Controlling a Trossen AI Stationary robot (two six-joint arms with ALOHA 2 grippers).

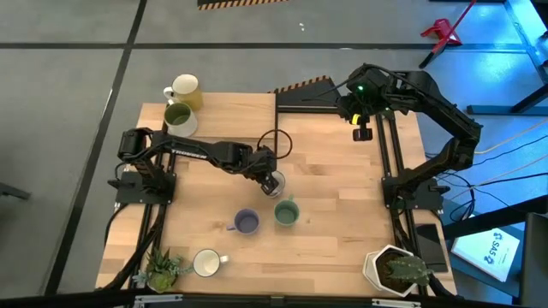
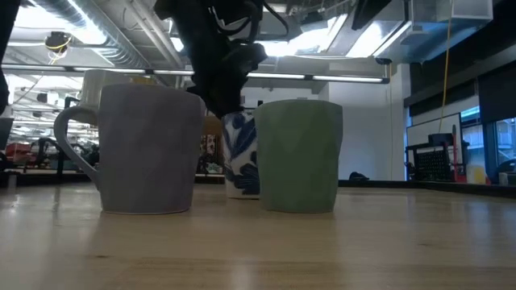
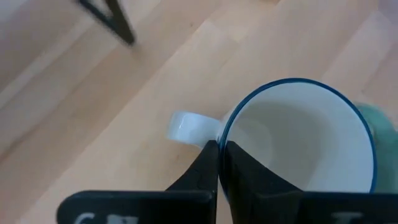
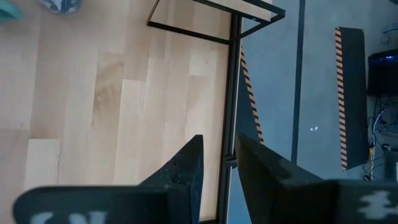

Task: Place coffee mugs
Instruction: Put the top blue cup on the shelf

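Note:
My left gripper (image 1: 272, 181) is over the table's middle, shut on a white mug with a blue pattern (image 2: 242, 157) and a blue rim. A purple-blue mug (image 1: 247, 222) and a sage green mug (image 1: 286, 213) stand upright just nearer. A white mug (image 1: 207, 263) stands near the near edge. Pale yellow (image 1: 185, 88) and olive green (image 1: 179, 118) mugs stand at the far left corner. My right gripper (image 1: 362, 128) hangs open over the far right edge, touching nothing. My left gripper (image 3: 217, 144) pinches the patterned mug's rim (image 3: 222, 130) right beside the handle (image 3: 186, 127), one finger (image 3: 255, 177) inside the mug and one (image 3: 196, 171) outside. The fingers come from above, pointing down. The mug is upright, with its base at or just above the table.
A white plant pot (image 1: 396, 269) sits at the near right corner and a small green plant (image 1: 163, 269) at the near left. A black cable loop (image 1: 276, 141) sticks up from the left arm's wrist. Bare wood lies on the table's right half (image 1: 342, 188).

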